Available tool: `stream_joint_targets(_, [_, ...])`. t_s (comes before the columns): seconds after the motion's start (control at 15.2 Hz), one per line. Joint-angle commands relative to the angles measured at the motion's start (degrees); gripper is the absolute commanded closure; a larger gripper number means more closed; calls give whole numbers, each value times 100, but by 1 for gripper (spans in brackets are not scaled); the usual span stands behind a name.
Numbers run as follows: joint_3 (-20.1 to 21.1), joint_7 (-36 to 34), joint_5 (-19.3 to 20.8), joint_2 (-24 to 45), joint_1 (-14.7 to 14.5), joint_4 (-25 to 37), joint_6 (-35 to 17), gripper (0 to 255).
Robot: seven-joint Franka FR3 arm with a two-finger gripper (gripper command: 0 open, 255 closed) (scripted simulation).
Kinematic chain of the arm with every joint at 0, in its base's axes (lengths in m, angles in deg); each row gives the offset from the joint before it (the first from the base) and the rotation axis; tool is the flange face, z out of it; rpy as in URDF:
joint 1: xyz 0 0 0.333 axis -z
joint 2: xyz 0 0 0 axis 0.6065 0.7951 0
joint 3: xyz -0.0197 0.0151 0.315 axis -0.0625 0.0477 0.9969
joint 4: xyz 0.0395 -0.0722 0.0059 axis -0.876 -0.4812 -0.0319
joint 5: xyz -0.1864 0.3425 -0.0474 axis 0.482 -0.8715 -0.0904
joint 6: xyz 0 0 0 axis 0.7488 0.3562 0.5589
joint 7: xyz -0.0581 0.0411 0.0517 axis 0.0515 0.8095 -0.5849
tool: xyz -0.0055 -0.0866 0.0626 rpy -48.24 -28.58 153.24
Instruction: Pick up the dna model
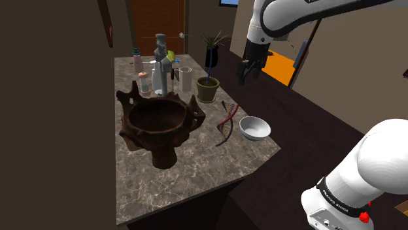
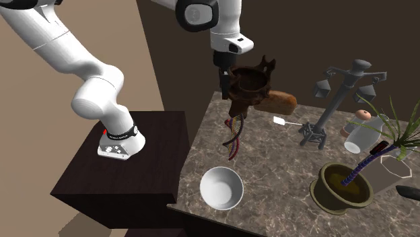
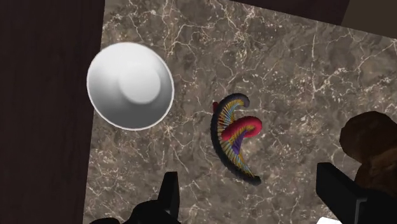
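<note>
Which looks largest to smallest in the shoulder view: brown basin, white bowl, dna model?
1. brown basin, clearly largest.
2. white bowl and dna model: about alike; the model is longer but thinner, so unranked.

We see the table [image 3: 305, 70] as brown stone, marble-like, with pale veins and a smooth, faintly polished face. The bowl [image 3: 130, 86] looks plain white, smooth and softly glossy; whether ceramic or plastic, we cannot tell. The dna model [image 3: 234, 135] has one shiny red strand, one dull dark strand and thin coloured rungs. The basin [image 1: 160, 124] reads as rough, carved, dark brown wood, matt. The hand [image 1: 249, 76] is matt black; the arm [image 2: 60, 40] is smooth, glossy white. The stand [image 2: 128, 182] shows dark wood grain.
</note>
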Motion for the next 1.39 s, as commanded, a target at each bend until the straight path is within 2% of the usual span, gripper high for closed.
stream_joint_targets(0.0, [-3, 57, 11, 382, -9, 78, -150, 0])
stream_joint_targets(0.59, [22, 255, 82, 2324, -49, 733, -743, 0])
stream_joint_targets(1.12, [14, 194, 137, 2735, -48, 563, -1301, 0])
stream_joint_targets(1.25, [14, 194, 136, 2734, -48, 563, -1301, 0])
stream_joint_targets(1.32, [11, 200, 137, 2738, -44, 562, -1305, 255])
